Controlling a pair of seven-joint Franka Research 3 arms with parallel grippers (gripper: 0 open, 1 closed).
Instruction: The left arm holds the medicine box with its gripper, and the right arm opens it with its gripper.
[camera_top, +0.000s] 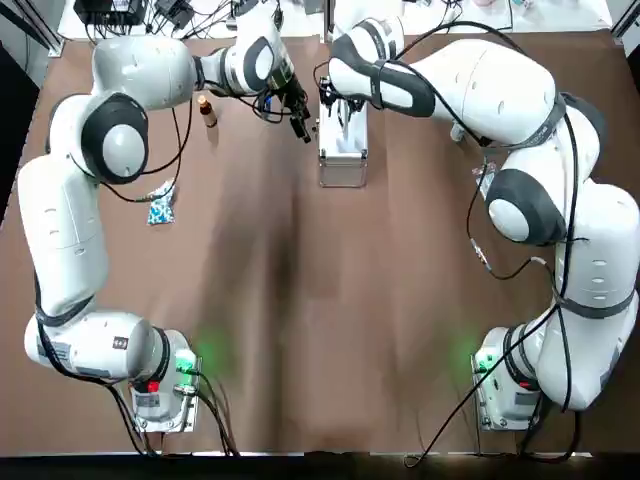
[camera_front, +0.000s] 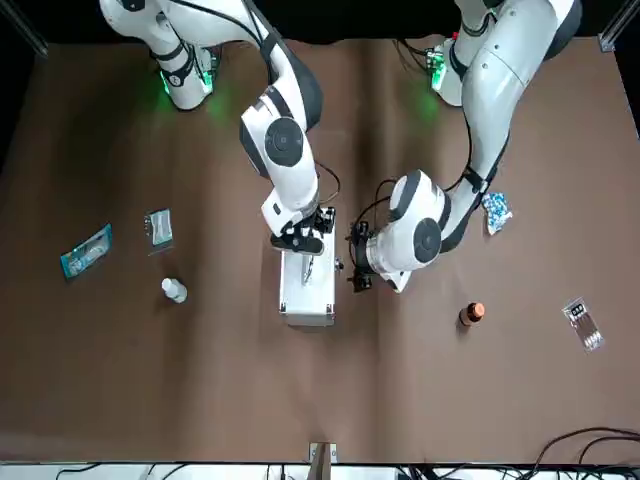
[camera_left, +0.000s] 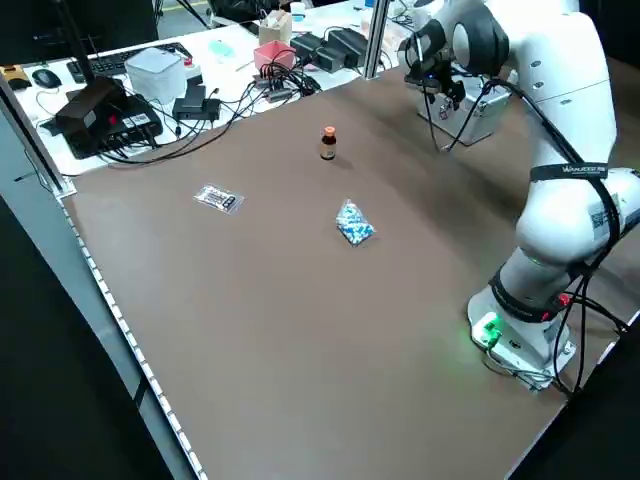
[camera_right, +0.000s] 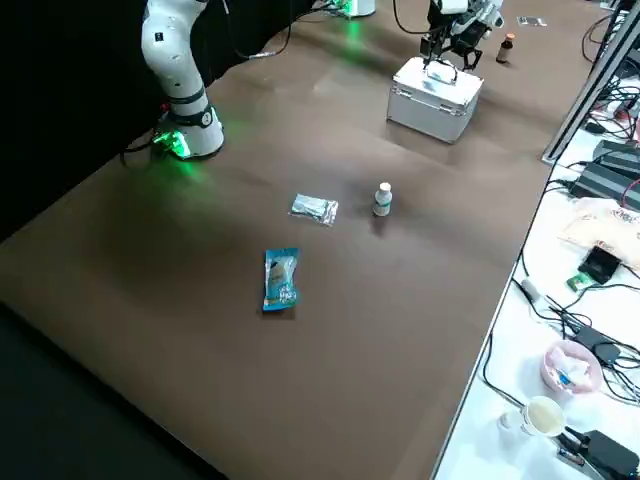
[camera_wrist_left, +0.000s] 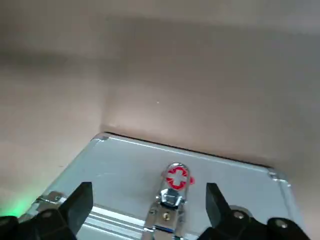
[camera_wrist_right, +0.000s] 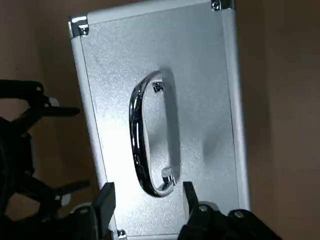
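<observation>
Starting at the left gripper (camera_wrist_left: 147, 191), you see its two black fingers (camera_wrist_left: 79, 202) spread wide with nothing clamped. Between them shows the long side wall of the medicine box (camera_wrist_left: 125, 165), and I cannot tell whether either pad touches it. In the front view this gripper sits just beside that wall. The right gripper (camera_wrist_right: 147, 191) hangs over the lid, its fingers likewise parted, straddling one end of the handle (camera_wrist_right: 142, 140) without gripping it.

The box is a rectangular case of silver metal with a fine pebbled skin, smooth bright edging and rounded corner caps. Its handle is a polished chrome bow standing up from the lid. On the side wall facing the left gripper sits a small chrome latch (camera_wrist_left: 170, 200), topped by a round badge with a red cross. The lid lies shut. You'll find the box standing on the matte brown table (camera_top: 300, 300), in the middle of the side far from the arm bases.

Farther out on the left arm's side are three things:
- a small brown bottle (camera_top: 207, 110) with an orange cap, upright and near the box
- a crinkled blue-and-white packet (camera_top: 161, 205)
- a flat clear blister strip (camera_front: 582, 323)

On the right arm's side are a small white bottle (camera_front: 174, 290), a clear sachet (camera_front: 158, 226) and a teal wrapper (camera_front: 86, 250), all well apart from the box.
</observation>
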